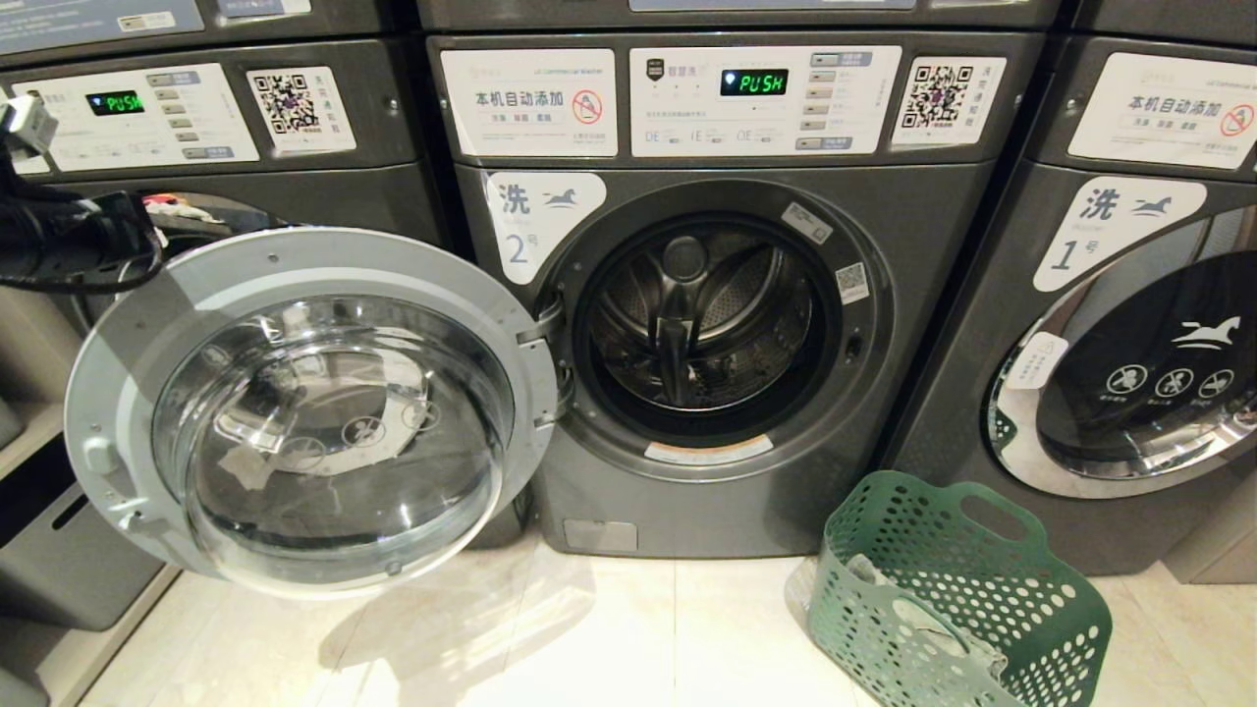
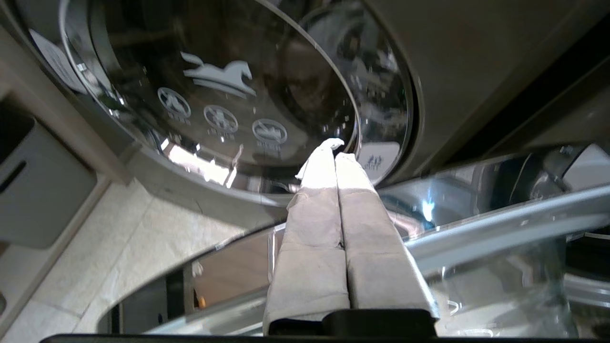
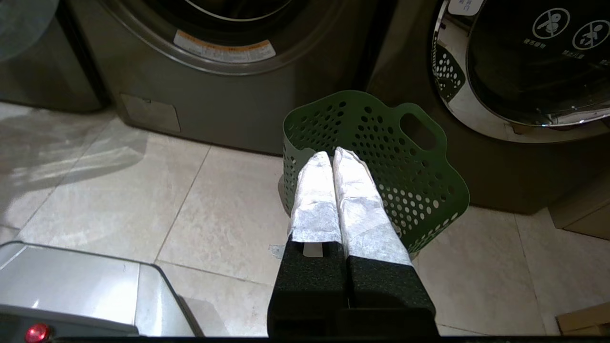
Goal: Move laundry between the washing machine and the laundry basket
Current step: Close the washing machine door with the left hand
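Head view only: washing machine [image 1: 707, 324] drum open, door [image 1: 314, 412] swung to 9 o'clock, wrist views: left gripper [image 2: 336, 148] and right gripper [image 3: 331, 155] pressed together, laundry basket [image 3: 381, 157] beyond right, bare floor [image 3: 143, 190] beside.

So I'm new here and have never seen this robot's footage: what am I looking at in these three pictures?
One moment from three cameras on a two-armed robot in a laundry room. The head camera faces the washing machine marked 2, its door swung open and the drum looking empty. On the tiled floor to its right stands the green laundry basket with some cloth in it. The other two pictures come from cameras on the wrists, looking along the fingers. The left claw is shut and empty, raised behind the open door, near the neighbouring washer's glass. The right claw is shut and empty too, short of the basket.
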Available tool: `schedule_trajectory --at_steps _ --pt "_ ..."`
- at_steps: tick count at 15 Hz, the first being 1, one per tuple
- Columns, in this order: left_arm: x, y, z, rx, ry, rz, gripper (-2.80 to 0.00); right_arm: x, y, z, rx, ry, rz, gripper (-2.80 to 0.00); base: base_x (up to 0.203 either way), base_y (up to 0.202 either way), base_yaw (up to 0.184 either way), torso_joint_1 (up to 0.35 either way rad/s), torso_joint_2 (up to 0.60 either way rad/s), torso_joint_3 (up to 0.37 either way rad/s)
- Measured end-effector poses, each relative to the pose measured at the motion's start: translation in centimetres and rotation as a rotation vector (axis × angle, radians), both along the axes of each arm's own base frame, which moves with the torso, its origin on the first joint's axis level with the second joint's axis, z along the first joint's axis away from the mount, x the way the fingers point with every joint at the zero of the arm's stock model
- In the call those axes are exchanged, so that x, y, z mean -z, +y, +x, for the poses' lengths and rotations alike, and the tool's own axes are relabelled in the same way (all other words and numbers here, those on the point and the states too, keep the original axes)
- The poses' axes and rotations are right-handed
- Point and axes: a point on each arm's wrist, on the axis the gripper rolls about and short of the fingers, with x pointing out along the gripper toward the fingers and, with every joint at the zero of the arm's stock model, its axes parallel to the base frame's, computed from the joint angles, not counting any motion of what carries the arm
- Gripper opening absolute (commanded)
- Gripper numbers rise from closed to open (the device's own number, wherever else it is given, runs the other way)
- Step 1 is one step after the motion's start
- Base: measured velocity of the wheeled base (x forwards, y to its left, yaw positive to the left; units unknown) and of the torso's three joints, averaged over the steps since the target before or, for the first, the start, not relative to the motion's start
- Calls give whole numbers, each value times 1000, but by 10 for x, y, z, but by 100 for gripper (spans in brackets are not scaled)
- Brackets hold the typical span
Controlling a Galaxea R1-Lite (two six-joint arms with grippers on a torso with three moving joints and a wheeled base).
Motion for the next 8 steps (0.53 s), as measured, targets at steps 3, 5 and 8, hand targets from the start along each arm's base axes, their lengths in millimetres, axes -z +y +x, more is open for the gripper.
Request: schedule_trajectory --at_steps 3,5,8 --pt "6 -3 5 13 38 -12 -280 1 0 -4 4 -45 10 -280 0 0 0 0 0 0" --pt "6 -5 6 32 66 -26 -280 1 0 -5 8 -55 12 -280 0 0 0 0 0 0" --pt "8 -9 -1 76 193 -83 -280 1 -1 -5 33 -60 27 -280 0 0 0 0 0 0"
